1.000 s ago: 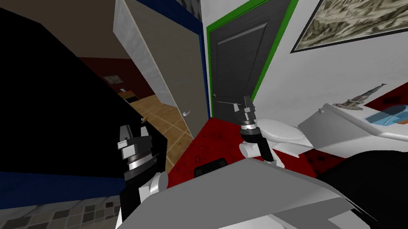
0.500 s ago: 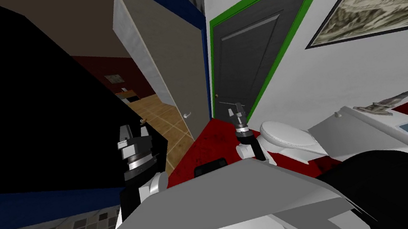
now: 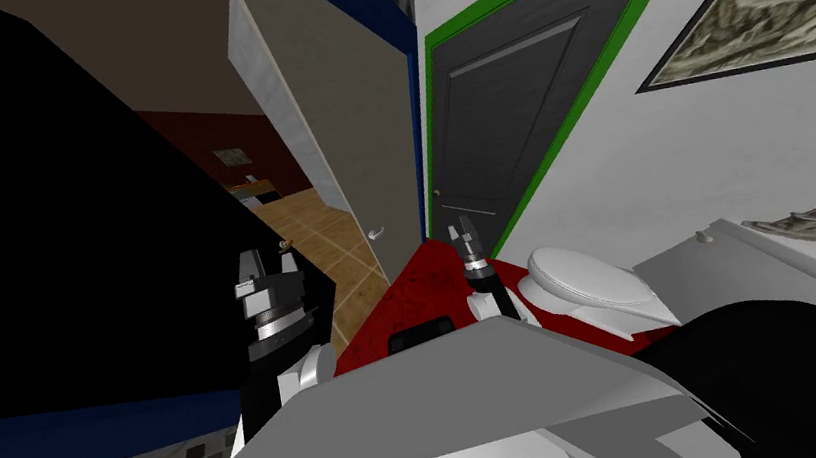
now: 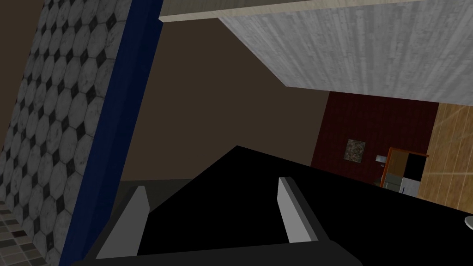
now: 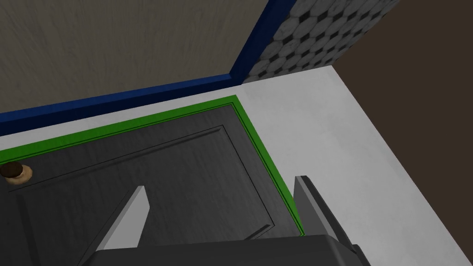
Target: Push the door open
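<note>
Head view: the dark grey door (image 3: 500, 116) is straight ahead of the right arm, shut flat within its green frame (image 3: 598, 76). Its long axis runs from the red floor (image 3: 415, 286) away toward the ceiling, with a slant shared by the whole view. Its panelled face is turned toward the robot. The knob (image 3: 437, 193) sits low on the edge next to the room's corner. The right gripper (image 3: 460, 230) is raised in front of the door's foot and points at it; contact cannot be confirmed. Left of the corner, a beige door (image 3: 349, 118) with a lever handle (image 3: 377, 234) stands swung open in a blue frame (image 3: 420, 118). The left gripper (image 3: 264, 263) is held up before that opening, against a black area (image 3: 17, 198). A white toilet (image 3: 586, 280) stands just right of the right arm.

Left wrist view: the left gripper (image 4: 213, 187) has its fingers spread, with nothing between them. It faces the open doorway, with the beige door's pale edge (image 4: 369, 51) beyond.

Right wrist view: the right gripper (image 5: 221, 184) is likewise spread and empty. This view also shows the door's top corner. The grey panel (image 5: 161, 184) lies behind the fingers, the green frame's corner (image 5: 263, 148) lies near one fingertip, and the brown knob (image 5: 14, 172) is off to the other side
</note>
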Tool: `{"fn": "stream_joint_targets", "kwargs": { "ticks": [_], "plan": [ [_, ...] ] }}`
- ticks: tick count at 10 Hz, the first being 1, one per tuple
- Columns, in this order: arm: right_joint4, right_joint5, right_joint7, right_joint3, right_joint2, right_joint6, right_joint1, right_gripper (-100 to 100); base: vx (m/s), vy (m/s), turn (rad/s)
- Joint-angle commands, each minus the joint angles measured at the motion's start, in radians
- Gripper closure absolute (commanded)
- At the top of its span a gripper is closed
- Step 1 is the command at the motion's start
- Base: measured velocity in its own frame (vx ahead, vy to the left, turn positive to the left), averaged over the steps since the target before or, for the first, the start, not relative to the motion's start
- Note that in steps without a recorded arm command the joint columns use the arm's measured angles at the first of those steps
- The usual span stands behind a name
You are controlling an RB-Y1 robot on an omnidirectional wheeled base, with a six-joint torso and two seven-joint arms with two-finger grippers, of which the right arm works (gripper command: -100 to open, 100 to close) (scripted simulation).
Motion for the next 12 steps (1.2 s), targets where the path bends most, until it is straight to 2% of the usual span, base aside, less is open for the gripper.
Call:
{"fn": "stream_joint_targets", "kwargs": {
  "ticks": [1, 10, 11, 12],
  "plan": [
    [0.039, 0.011, -0.009, 0.01, -0.005, -0.006, -0.014, -100, 0.113, -0.005, 0.028],
    [0.246, 0.085, -0.047, 0.092, -0.024, -0.064, -0.047, -100, 0.099, 0.005, 0.03],
    [0.293, 0.102, -0.056, 0.111, -0.028, -0.077, -0.055, -100, 0.135, -0.013, 0.05],
    [0.318, 0.111, -0.061, 0.121, -0.03, -0.084, -0.059, -100, 0.142, -0.013, 0.045]
  ]
}}
